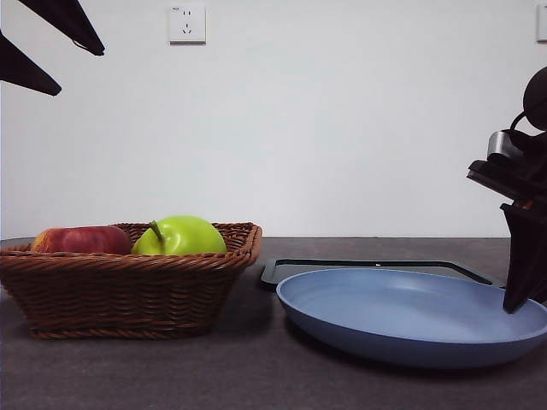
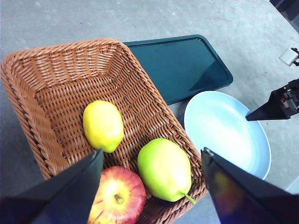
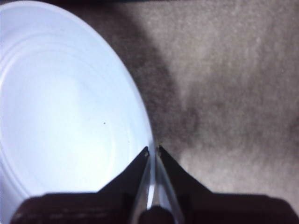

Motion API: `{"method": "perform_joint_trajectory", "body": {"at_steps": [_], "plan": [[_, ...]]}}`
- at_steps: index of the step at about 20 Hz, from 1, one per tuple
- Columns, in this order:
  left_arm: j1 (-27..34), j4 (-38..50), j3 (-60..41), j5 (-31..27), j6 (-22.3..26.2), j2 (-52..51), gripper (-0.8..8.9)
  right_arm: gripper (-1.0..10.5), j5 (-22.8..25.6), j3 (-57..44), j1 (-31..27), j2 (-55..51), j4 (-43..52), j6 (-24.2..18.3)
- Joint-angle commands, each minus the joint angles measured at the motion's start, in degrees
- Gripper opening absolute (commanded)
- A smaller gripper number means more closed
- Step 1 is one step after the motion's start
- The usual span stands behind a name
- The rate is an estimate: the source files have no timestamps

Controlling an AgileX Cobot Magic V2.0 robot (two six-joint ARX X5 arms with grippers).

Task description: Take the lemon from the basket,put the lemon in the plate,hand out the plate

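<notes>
The yellow lemon (image 2: 103, 125) lies in the wicker basket (image 2: 46, 56), beside a green apple and a red apple. My left gripper (image 2: 153, 150) hangs open high above the basket with nothing between its jaws; in the front view it shows only as two black tips, the left gripper (image 1: 79, 70), at the top left. There the basket (image 1: 128, 282) wall hides the lemon. The blue-grey plate (image 1: 410, 325) rests empty on the table to the basket's right. My right gripper (image 3: 152, 149) is shut on the plate (image 3: 60, 107) at its rim, on the side away from the basket.
A green apple (image 2: 163, 169) and a red apple (image 2: 117, 196) fill the basket's near end. A flat black tray (image 2: 182, 65) lies behind the plate (image 2: 224, 130). The right gripper (image 1: 515, 303) stands dark at the plate's right edge. A wall socket (image 1: 187, 24) is behind.
</notes>
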Motion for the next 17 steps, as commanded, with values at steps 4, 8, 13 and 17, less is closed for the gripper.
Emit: {"method": "perform_joint_trajectory", "body": {"at_steps": [4, 8, 13, 17], "plan": [[-2.51, 1.40, 0.90, -0.07, -3.39, 1.20, 4.07, 0.0, 0.00, 0.79, -0.37, -5.40, -6.82, 0.33], [-7.23, 3.30, 1.92, -8.76, -3.76, 4.33, 4.07, 0.0, 0.02, 0.79, -0.37, -13.49, -11.21, -0.02], [-11.37, -0.46, 10.69, -19.76, -0.59, 15.63, 4.06, 0.0, 0.04, 0.79, -0.37, -23.28, -13.31, 0.02], [-13.07, -4.50, 18.40, -23.37, 0.94, 27.45, 4.06, 0.0, 0.13, 0.79, -0.37, -27.65, -13.49, 0.00]]}}
